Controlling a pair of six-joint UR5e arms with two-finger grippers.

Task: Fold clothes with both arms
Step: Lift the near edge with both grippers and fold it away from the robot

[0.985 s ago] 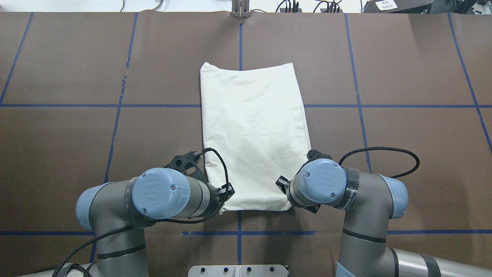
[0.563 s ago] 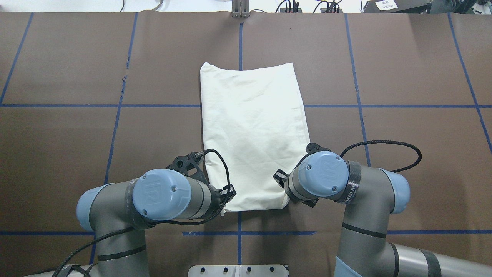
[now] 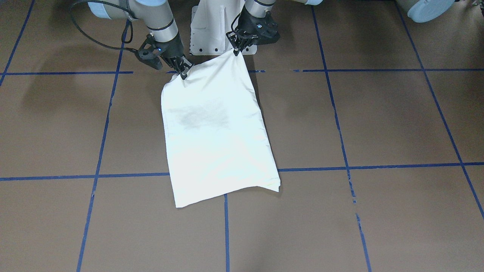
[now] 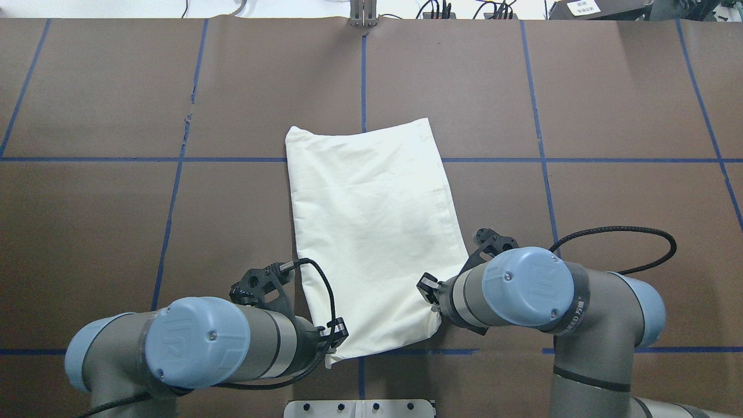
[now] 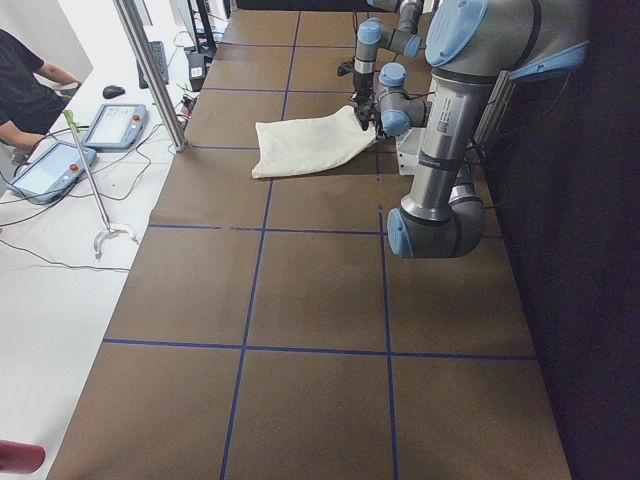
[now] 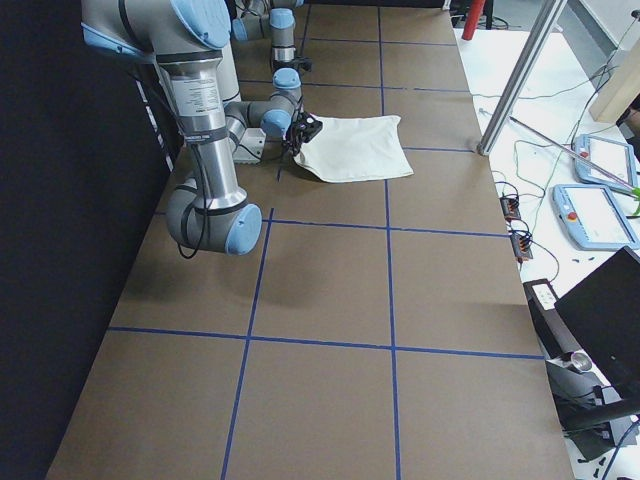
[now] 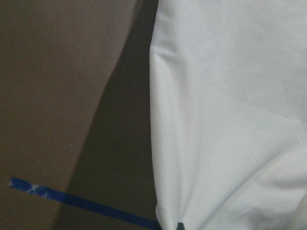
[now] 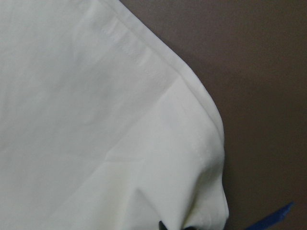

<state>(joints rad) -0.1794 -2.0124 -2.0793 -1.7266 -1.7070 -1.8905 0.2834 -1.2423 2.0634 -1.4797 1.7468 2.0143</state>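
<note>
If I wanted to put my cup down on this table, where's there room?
Plenty: the brown table is bare on either side of the shirt, and beyond its far edge to the table's far end. It is crowded only near the white base, where the left gripper and right gripper pinch the shirt's near corners.

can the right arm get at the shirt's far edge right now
Probably not yet: the right gripper is shut on a near corner of the shirt. Nothing lies on the cloth, so the way looks free once it lets go.
</note>
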